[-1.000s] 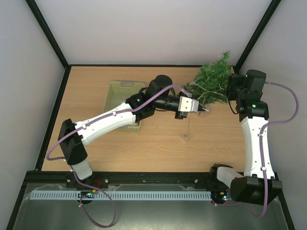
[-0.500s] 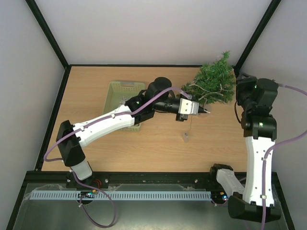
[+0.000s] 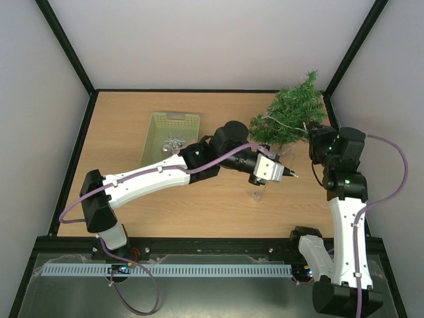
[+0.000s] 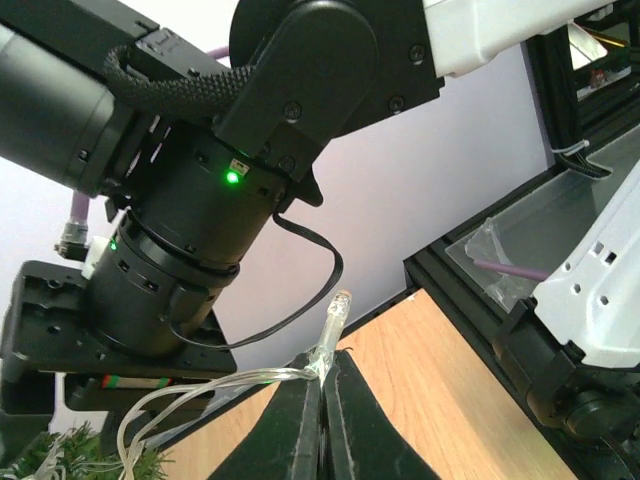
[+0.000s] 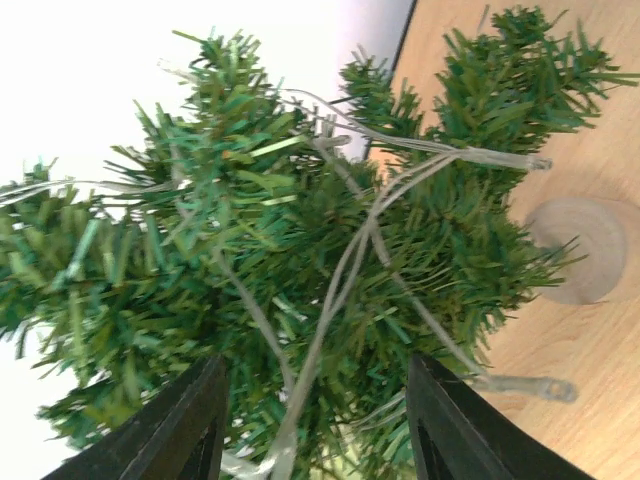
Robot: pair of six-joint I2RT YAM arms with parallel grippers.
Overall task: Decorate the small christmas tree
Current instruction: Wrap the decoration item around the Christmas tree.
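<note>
The left jaws pinch a thin, clear light wire (image 4: 250, 378) with a tubular bulb (image 4: 338, 305); the right jaws stand parted, facing the bushy, needled small christmas tree (image 5: 300, 250) at far right.

White shells and black joint housings on both, left arm (image 3: 152, 174) and right arm (image 3: 346, 225). Lilac cable (image 3: 225, 158) looped along each from base to wrist. Round screw heads (image 4: 412, 55) set into the black housing. Green status light (image 4: 232, 177) glowing on a ribbed black wrist, thin black wire (image 4: 318, 300) curling below it. Left tool (image 3: 290, 175) white-bodied with slim black fingers (image 4: 298, 435); right tool (image 5: 315, 362) with broad black fingers (image 5: 175, 425).
</note>
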